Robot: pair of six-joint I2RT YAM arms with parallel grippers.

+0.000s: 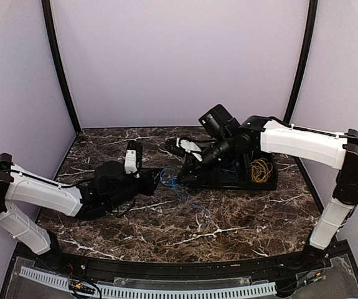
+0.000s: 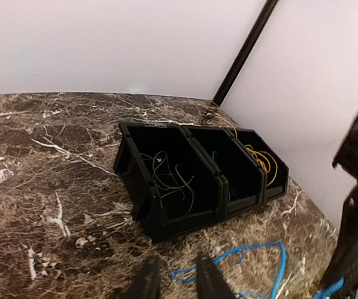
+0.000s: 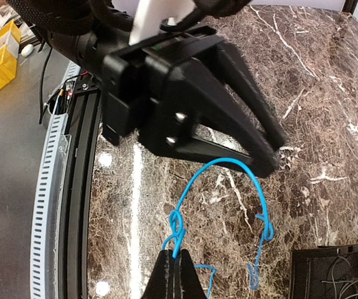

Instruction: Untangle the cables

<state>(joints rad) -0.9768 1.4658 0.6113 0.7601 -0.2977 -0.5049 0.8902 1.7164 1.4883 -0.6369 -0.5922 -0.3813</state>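
Observation:
A blue cable arcs above the marble table, with small knots at both sides. My right gripper is shut on its knotted left end. My left gripper is open, its lower finger against the top of the arc. In the left wrist view a loop of the blue cable lies between my open left fingers. From above, both grippers meet over the blue cable. Pale grey cables lie in the left bin and yellow cables in the right bin.
Three joined black bins stand on the table at the right, behind the right gripper; the middle one holds a bit of blue cable. Grey walls enclose the table. The table's near edge has a black rail.

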